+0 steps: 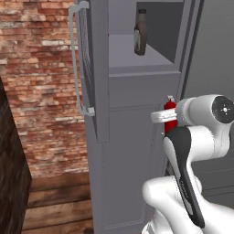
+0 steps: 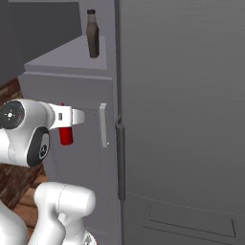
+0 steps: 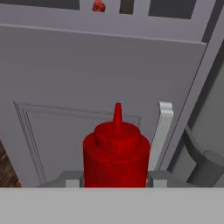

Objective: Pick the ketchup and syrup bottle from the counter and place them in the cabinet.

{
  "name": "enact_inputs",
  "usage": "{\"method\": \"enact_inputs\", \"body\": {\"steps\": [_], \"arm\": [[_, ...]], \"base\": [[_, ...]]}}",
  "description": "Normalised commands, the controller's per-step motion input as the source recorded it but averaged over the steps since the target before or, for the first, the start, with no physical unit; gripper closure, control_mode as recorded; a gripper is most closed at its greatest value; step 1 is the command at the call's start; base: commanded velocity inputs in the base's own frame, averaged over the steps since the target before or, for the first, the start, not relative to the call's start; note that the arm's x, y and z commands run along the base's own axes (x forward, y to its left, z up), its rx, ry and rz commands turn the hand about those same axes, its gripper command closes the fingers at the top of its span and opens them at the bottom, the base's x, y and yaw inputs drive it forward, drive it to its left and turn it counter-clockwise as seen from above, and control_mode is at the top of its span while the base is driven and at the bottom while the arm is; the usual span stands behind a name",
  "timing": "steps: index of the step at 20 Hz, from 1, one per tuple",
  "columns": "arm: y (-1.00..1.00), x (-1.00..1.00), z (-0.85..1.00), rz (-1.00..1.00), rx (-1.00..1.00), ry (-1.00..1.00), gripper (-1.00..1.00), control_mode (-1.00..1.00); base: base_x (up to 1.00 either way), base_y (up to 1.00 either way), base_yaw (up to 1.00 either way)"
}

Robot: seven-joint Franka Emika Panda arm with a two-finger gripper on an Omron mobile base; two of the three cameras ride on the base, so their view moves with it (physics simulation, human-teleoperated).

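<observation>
My gripper (image 1: 167, 117) is shut on the ketchup (image 1: 170, 119), a bright red bottle held upright in front of the cabinet's (image 1: 137, 96) lower panel, below the shelf level. In the hand view the ketchup (image 3: 116, 153) sits between the two fingers (image 3: 71, 179), nozzle pointing up. From the right I see the gripper (image 2: 67, 120) with the ketchup (image 2: 66, 136) hanging under it. The brown-grey syrup bottle (image 1: 140, 33) stands upright on the cabinet's inner shelf (image 1: 132, 59). It shows there as well from the right, syrup bottle (image 2: 92, 34). The cabinet door (image 1: 93, 68) is swung open to the left.
The open door's long silver handle (image 1: 75, 59) juts out at left, with a brick wall (image 1: 41, 91) behind. A wide flat grey fridge (image 2: 191, 119) with a dark vertical handle (image 2: 120, 160) stands right of the cabinet. A small red thing (image 3: 98, 6) lies on the shelf beside the syrup bottle.
</observation>
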Motion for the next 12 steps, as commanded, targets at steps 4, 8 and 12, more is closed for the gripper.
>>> {"method": "enact_inputs", "body": {"steps": [4,8,12], "arm": [[0.00,0.00,0.12,0.00,0.00,-0.02,1.00,-1.00],[0.00,0.00,0.36,0.00,0.00,-0.06,1.00,-1.00],[0.00,0.00,0.46,0.00,0.00,-0.06,1.00,-1.00]], "base": [[0.00,0.00,0.00],[0.00,0.00,0.00],[0.00,0.00,0.00]]}}
